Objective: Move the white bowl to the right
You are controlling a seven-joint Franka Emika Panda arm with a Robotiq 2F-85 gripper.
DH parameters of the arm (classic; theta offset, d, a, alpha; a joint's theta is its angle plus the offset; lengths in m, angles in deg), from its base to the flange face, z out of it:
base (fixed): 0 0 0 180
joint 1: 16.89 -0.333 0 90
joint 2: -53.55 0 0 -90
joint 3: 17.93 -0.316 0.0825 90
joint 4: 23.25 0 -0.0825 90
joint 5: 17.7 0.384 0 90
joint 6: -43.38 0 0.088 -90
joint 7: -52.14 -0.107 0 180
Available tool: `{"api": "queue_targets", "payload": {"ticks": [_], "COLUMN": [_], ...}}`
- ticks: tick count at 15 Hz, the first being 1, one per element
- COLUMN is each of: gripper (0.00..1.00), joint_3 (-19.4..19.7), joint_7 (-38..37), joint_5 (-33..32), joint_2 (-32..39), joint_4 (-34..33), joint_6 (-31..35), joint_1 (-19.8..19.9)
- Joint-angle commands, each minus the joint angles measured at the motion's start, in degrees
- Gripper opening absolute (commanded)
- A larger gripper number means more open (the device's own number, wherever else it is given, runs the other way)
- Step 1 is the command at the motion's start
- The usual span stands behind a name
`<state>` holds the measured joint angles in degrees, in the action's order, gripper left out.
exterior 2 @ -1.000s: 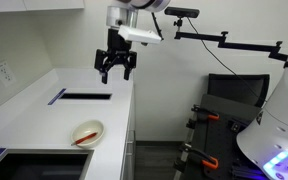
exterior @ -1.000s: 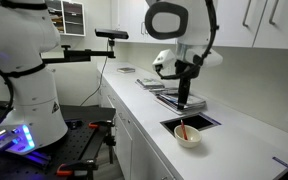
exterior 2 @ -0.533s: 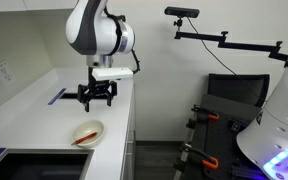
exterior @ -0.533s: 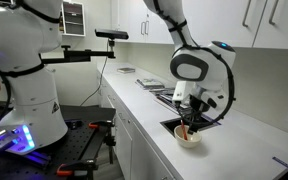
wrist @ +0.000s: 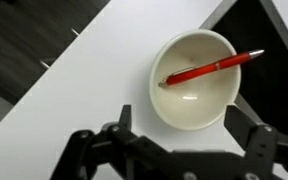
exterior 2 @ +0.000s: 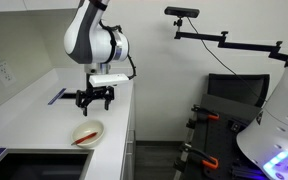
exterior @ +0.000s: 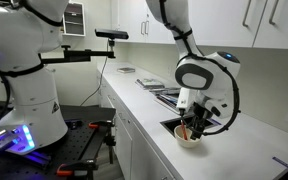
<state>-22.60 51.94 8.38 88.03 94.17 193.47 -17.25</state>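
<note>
One risk: the white bowl [wrist: 194, 85] sits on the counter [wrist: 79, 100] beside a dark recess [wrist: 274, 40], so an off-centre pinch on its rim could tip it or flick out the red pen [wrist: 209, 69] inside, while the gripper [exterior 2: 95, 100] hovers just above, jaws spread apart, arm bent steeply downward.

The Panda arm [exterior 2: 89, 35] arcs down from overhead in both exterior views, its bulky white wrist [exterior: 206, 76] bent low. The gripper [exterior 2: 95, 101] points straight downward, jaws spread wide and holding nothing. In the wrist view its two dark fingers [wrist: 124, 118] stand parted along the frame's lower edge.
</note>
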Motion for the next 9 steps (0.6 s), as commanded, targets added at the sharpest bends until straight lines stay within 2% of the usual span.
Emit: {"api": "queue_targets", "payload": {"ticks": [1,6,9], "gripper": [1.0,1.0,1.0], "joint_3": [-3.84,-7.34,-8.9], "joint_7": [6.3,16.53,16.81], "joint_5": [0.11,0.31,1.36], "joint_2": [0.27,4.86,9.07], "joint_4": [0.78,-0.83,-3.74], "joint_6": [-0.93,-3.28,-3.58], "joint_1": [4.59,10.63,12.53]}}
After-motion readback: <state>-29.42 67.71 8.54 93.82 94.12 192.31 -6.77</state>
